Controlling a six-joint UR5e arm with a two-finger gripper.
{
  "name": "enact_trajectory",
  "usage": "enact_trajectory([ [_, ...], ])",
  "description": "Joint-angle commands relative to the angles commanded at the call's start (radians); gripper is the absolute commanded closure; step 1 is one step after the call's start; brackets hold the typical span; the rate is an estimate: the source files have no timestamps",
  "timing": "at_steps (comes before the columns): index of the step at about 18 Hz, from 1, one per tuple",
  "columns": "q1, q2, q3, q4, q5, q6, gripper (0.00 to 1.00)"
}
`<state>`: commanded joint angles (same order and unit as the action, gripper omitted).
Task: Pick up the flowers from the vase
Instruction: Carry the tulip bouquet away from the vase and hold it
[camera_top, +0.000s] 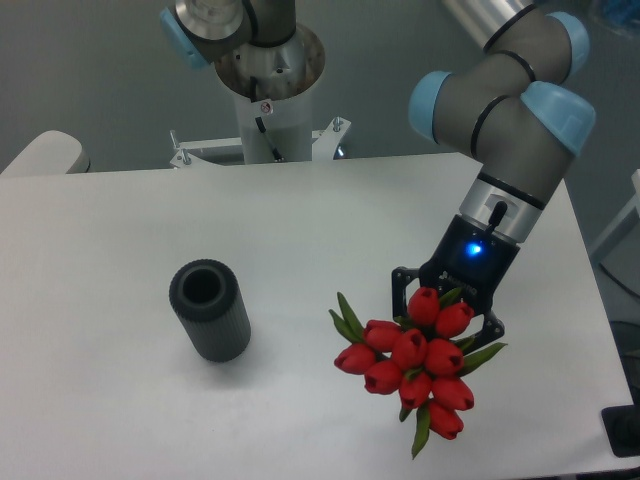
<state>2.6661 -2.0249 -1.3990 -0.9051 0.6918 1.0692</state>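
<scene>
Arm (510, 130) bent downward, claw (447, 312) clamping flowers (412, 358), vase (209, 309) apart.

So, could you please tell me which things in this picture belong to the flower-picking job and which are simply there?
Part of the job:
- the flowers, held in the gripper, well right of the vase
- the vase, upright on the table, its hole empty

Simply there:
- the table
- the arm's mounting post behind the table
</scene>
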Motion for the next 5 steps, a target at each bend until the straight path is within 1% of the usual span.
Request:
enact_trajectory([
  [5,0.002,0.0,0.003,0.0,0.0,0.002,0.69],
])
